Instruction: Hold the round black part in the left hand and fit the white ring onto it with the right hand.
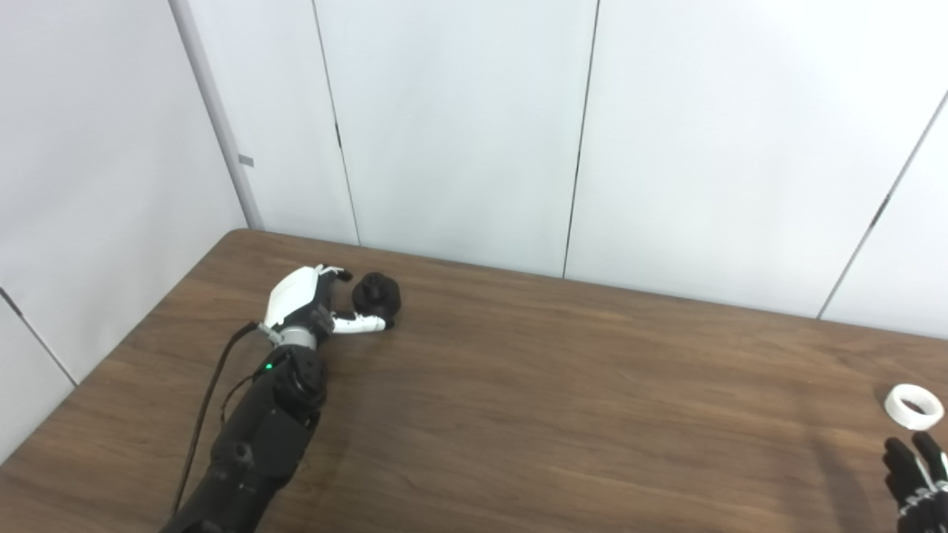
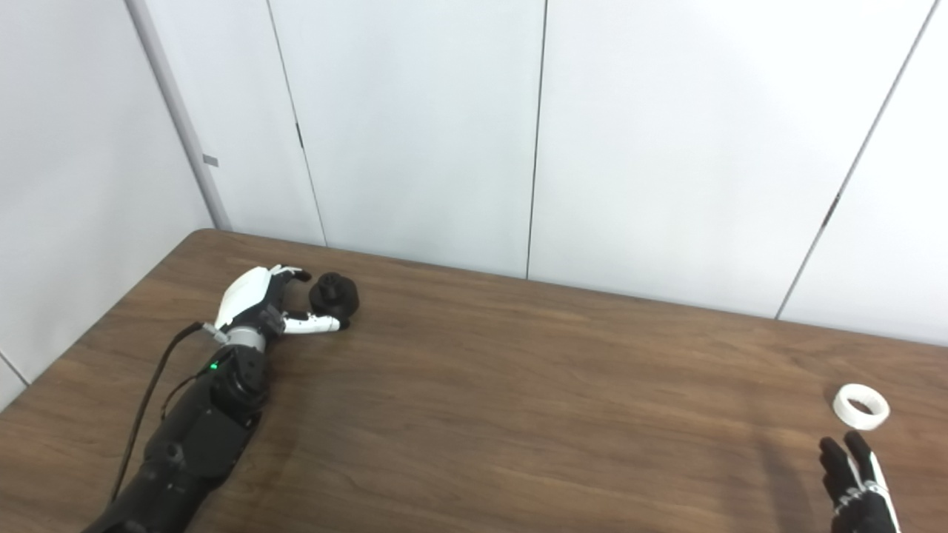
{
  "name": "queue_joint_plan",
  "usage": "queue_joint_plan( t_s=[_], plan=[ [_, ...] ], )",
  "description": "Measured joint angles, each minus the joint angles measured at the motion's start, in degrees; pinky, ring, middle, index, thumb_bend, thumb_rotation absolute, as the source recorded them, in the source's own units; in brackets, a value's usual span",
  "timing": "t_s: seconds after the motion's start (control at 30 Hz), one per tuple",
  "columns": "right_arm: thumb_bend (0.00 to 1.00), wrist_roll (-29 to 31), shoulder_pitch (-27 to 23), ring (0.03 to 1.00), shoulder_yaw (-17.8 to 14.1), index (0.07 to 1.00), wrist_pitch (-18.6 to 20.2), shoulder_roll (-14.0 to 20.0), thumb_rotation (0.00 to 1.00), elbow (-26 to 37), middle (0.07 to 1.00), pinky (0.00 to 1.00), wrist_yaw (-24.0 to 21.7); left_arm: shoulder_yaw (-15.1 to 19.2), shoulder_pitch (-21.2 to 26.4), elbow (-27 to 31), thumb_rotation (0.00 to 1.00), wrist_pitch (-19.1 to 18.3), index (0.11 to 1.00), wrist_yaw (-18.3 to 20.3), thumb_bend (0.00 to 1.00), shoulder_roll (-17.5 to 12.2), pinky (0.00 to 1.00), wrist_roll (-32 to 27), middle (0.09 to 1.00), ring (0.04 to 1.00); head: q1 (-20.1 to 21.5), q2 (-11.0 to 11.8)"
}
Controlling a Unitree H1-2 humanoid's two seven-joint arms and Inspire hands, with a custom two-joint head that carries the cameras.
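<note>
The left hand cups wide around the round black plastic part, not yet gripping, while the right hand, fingers spread, waits just short of the small white ring.

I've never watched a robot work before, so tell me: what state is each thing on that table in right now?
Black part: resting on the table, not lifted.
White ring: lying flat on the table, untouched.
Left hand: open, fingers and thumb curved around the black part, not closed on it.
Right hand: open, just short of the ring, holding nothing.
</note>
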State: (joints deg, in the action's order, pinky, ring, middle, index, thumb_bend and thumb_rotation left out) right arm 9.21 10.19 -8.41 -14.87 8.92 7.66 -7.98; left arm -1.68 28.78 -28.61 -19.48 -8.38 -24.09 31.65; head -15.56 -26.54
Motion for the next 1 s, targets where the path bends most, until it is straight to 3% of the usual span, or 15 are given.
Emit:
queue_joint_plan(
  t_s=[0.47, 1.0],
  plan=[
    [0.46, 1.53, 0.56, 0.994, 0.31, 0.99, 1.81, 0.26, 1.0, 0.57, 0.97, 1.0, -0.47, -2.74, 2.61, -4.58, 0.35, 0.29, 0.832, -0.57, 1.0, -1.02, 1.0, -0.41, 0.968, 1.0, 0.88, -0.18],
    [0.42, 0.69, 1.82, 0.987, 0.91, 0.984, 3.44, 0.25, 1.0, 1.89, 0.958, 1.0, -0.33, -8.35, 3.9, -7.19, 0.47, 0.38, 0.829, -0.66, 1.0, -2.44, 1.0, 1.7, 1.0, 1.0, 1.05, -0.35]
  ],
)
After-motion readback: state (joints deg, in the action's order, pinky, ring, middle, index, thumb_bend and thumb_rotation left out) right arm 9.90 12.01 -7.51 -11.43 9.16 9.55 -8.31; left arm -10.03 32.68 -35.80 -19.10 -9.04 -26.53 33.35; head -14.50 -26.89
